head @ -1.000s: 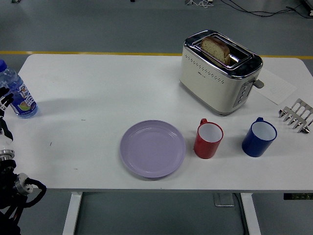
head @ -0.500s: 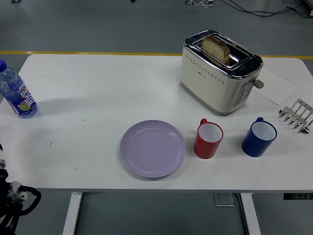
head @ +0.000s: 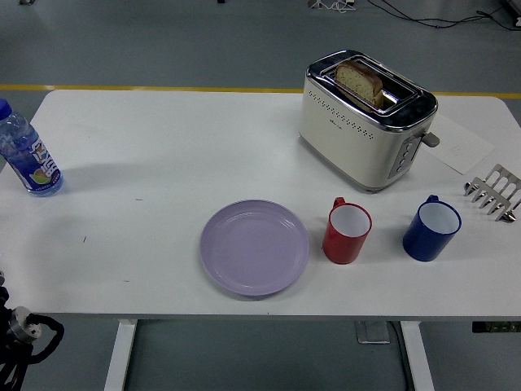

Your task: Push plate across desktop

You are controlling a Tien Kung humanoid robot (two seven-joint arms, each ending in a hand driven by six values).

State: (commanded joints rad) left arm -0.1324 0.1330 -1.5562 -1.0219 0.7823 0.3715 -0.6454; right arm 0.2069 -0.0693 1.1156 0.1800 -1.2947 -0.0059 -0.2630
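One lilac plate lies flat near the table's front edge, about midway along it. Just to its right stands a red mug, close to the rim but apart from it, and further right a blue mug: two mugs in all. Behind them sits one cream toaster with a slice of bread in its slot. One water bottle stands at the far left, one metal toast rack at the far right. Only part of the left arm shows at the lower left corner; its hand is unseen.
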